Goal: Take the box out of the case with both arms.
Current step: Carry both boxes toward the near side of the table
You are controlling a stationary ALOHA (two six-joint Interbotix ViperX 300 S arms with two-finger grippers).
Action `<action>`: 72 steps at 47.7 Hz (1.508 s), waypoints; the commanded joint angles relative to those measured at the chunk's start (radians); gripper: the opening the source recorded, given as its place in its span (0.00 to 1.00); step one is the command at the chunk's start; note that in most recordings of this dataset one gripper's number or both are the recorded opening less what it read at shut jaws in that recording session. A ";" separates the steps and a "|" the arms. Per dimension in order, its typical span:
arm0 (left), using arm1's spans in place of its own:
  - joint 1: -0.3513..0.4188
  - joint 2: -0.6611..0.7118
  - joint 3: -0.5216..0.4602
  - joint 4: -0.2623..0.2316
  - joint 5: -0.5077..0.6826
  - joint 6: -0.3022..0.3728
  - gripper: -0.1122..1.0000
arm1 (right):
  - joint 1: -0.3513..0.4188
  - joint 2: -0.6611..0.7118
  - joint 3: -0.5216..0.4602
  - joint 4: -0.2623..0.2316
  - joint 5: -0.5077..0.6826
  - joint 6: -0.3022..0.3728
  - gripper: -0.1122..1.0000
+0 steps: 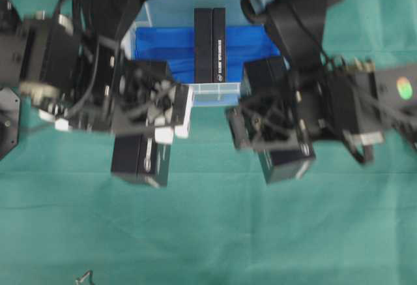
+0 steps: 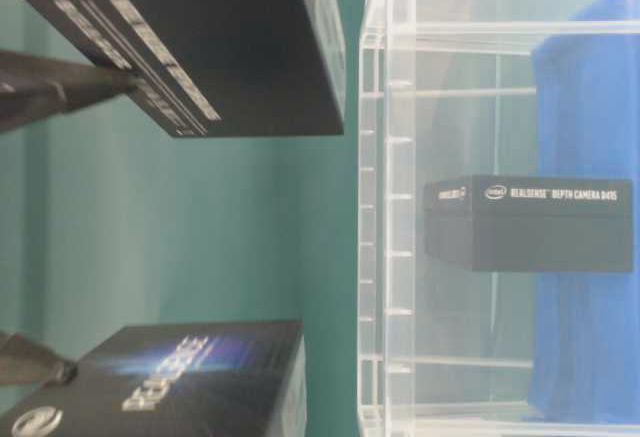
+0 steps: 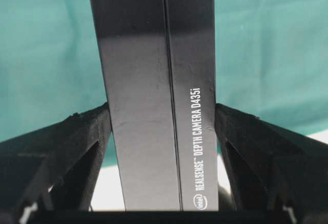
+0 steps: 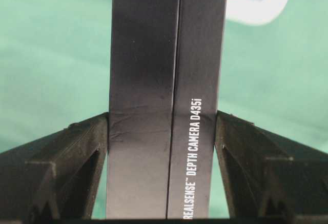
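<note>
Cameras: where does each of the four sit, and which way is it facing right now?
Overhead: above, looking down on the green cloth, the case and both arms.
Table-level: low beside the case, image turned sideways; two held boxes, no arm clearly visible.
Left wrist: looks along the left gripper, fingers clamping a black box.
Right wrist: same for the right gripper and its box.
Shared: both wrist views show cloth behind.

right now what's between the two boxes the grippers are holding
The near end of the clear case, with part of a third black box in it, and green cloth lie between the left gripper's box and the right gripper's box, seen in the overhead view.
</note>
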 commanded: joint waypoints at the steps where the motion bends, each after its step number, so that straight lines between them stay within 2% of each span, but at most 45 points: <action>1: -0.043 -0.011 -0.020 0.003 0.000 -0.043 0.68 | 0.043 -0.038 -0.029 -0.005 0.003 0.038 0.71; 10: -0.110 -0.006 -0.020 0.003 0.000 -0.118 0.68 | 0.109 -0.037 -0.029 -0.006 0.003 0.129 0.71; 24: -0.130 -0.006 -0.017 0.003 0.006 -0.121 0.68 | 0.129 -0.031 -0.038 -0.028 -0.005 0.175 0.71; 41: -0.117 -0.009 -0.011 0.008 0.009 -0.083 0.68 | 0.129 -0.026 -0.043 -0.032 -0.002 0.184 0.70; 72: -0.098 -0.009 -0.012 0.008 0.009 -0.061 0.68 | 0.126 -0.026 -0.043 -0.032 0.002 0.184 0.70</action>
